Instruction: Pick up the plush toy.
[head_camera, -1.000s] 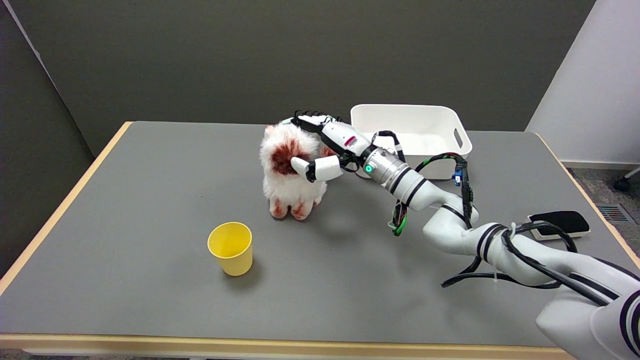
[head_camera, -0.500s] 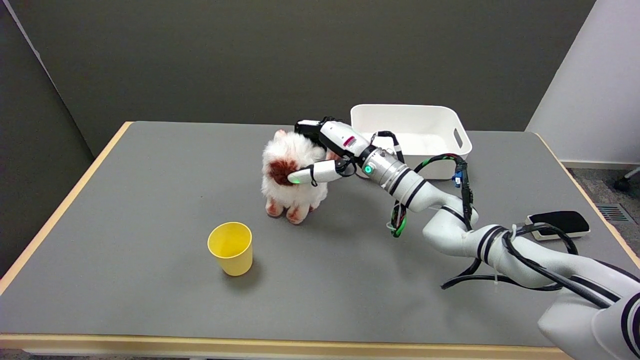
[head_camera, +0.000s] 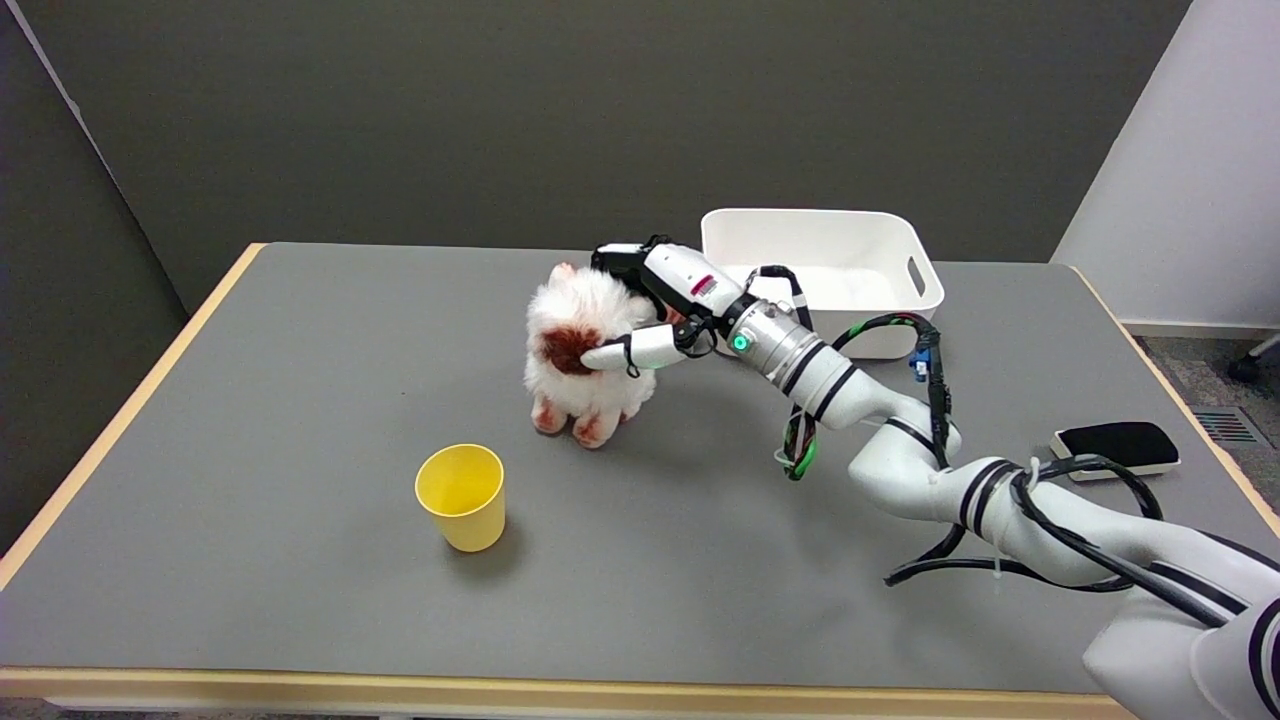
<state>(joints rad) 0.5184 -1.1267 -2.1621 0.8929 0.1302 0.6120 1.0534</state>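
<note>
Seemingly the right hand (head_camera: 655, 305) gripped the plush toy (head_camera: 585, 350) around its head, thumb across the face; the toy stood on the desk (head_camera: 300, 400), so the lift remained undone.

Our single head view, high above the near edge of the table (head_camera: 300, 560), facing down and across toward 12 o'clock, whole tabletop framed, right arm (head_camera: 900, 450) entering from 4 o'clock

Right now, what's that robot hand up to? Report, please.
Right robot hand clasps plush toy at its head. Toy's feet look on the table. Yellow cup nearby, apart; not in the way.
</note>
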